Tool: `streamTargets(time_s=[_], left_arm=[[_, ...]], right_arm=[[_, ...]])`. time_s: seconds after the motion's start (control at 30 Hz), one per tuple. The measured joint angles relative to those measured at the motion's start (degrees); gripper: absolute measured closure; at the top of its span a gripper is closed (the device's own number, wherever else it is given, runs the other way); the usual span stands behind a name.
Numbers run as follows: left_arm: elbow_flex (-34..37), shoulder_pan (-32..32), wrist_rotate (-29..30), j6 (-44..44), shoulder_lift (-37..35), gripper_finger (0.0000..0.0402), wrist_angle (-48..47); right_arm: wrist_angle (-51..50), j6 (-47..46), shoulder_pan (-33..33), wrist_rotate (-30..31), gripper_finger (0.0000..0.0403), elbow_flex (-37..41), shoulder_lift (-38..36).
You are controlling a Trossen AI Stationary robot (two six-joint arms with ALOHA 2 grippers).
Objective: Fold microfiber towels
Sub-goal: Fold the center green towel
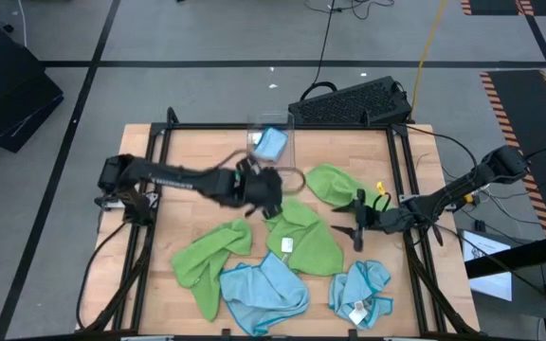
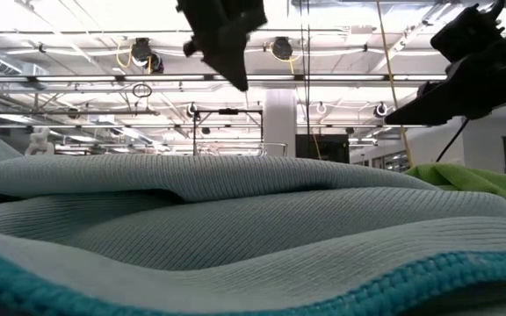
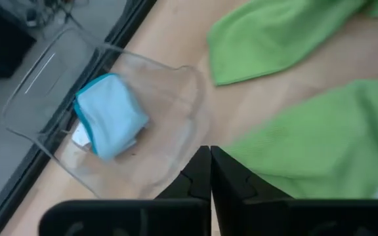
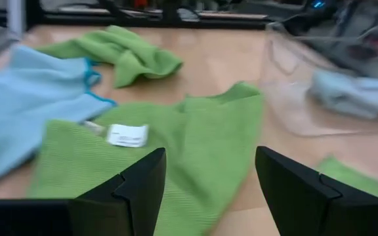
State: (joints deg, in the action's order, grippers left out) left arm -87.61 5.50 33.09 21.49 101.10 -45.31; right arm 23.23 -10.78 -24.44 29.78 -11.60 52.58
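Loose microfiber towels (image 1: 303, 242) strewn across worktop (image 1: 197, 161); one folded blue in clear bin (image 1: 275, 144). Left hand (image 1: 265, 194) pressed together, empty, beside bin; right hand (image 1: 358, 220) spread over green towel. Risk: snagging two overlapping cloths.

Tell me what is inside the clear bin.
The clear bin holds one folded light blue towel with a bit of white tag showing. Anything beneath that towel is hidden.

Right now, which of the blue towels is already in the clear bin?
The small folded light blue towel at the table's far edge, inside the clear bin; the other two blue towels lie crumpled along the near edge.
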Motion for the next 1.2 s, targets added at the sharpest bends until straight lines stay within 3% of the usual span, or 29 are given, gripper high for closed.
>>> streamTargets(time_s=[0.27,0.47,0.7,0.87,1.03,1.2], left_arm=[[3.7,12.8,11.5,6.7,0.0,0.0384,5.4],[10.2,18.8,9.5,5.0,0.0,0.0398,21.5],[17.4,23.0,6.1,0.8,0.0,0.0374,44.3],[20.0,24.9,5.9,0.9,0.0,0.0371,53.1],[20.1,26.0,6.0,2.3,0.0,0.0371,54.4],[20.1,26.2,6.4,1.5,0.0,0.0371,54.6]], right_arm=[[-0.1,-7.2,-3.5,-1.6,0.0177,0.0,0.0],[0.0,-10.2,-6.9,-1.6,0.0177,0.0,0.0],[3.7,-12.4,-10.2,-1.5,0.0177,0.0,1.5],[11.1,-11.0,-11.4,-1.4,0.0177,0.0,7.2],[19.2,-9.7,-11.4,-1.1,0.0177,-0.3,16.3],[19.8,-7.1,-11.4,-1.2,0.0177,-7.1,26.8]])
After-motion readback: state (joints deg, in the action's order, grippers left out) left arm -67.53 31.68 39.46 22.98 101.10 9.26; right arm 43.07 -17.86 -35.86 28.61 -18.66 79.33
